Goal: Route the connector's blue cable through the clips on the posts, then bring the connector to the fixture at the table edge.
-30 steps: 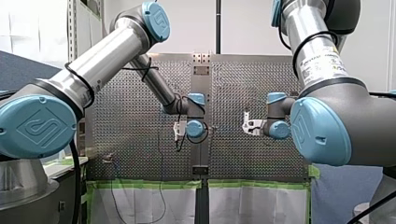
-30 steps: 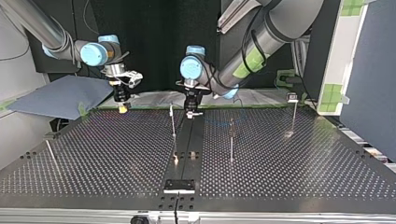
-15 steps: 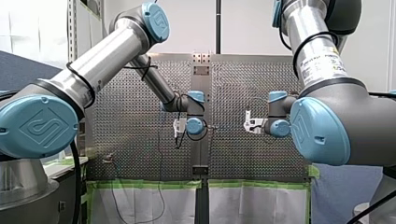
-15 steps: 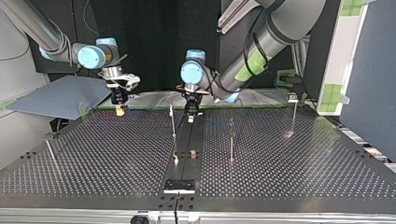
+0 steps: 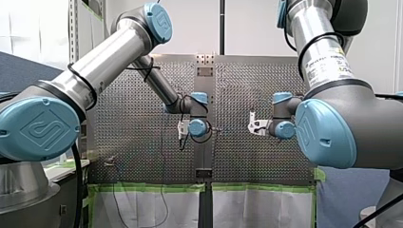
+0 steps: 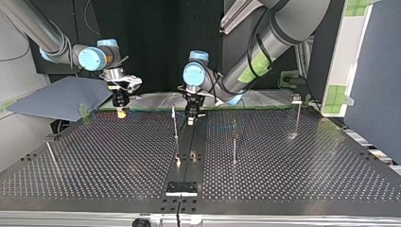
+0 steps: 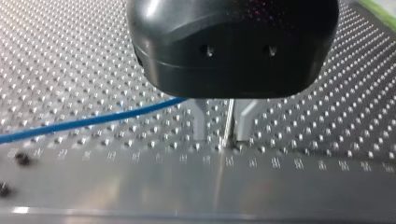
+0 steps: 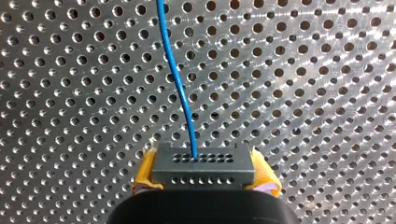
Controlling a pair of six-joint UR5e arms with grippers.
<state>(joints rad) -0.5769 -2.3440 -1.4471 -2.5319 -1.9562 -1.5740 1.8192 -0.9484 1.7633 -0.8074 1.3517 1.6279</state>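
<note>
Right wrist view shows you my right end effector [image 8: 204, 175] clamped on the connector [image 8: 204, 164]; for my left end effector [image 7: 223, 128] you cannot tell.

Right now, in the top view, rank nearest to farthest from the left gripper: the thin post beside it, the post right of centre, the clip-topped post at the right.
From my left gripper:
1. Thin post, close at the view's left.
2. Post right of centre, further right.
3. Clip-topped post, far right.

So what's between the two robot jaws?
The blue cable and a thin post: the top view shows the post, the wrist views show the cable.
</note>
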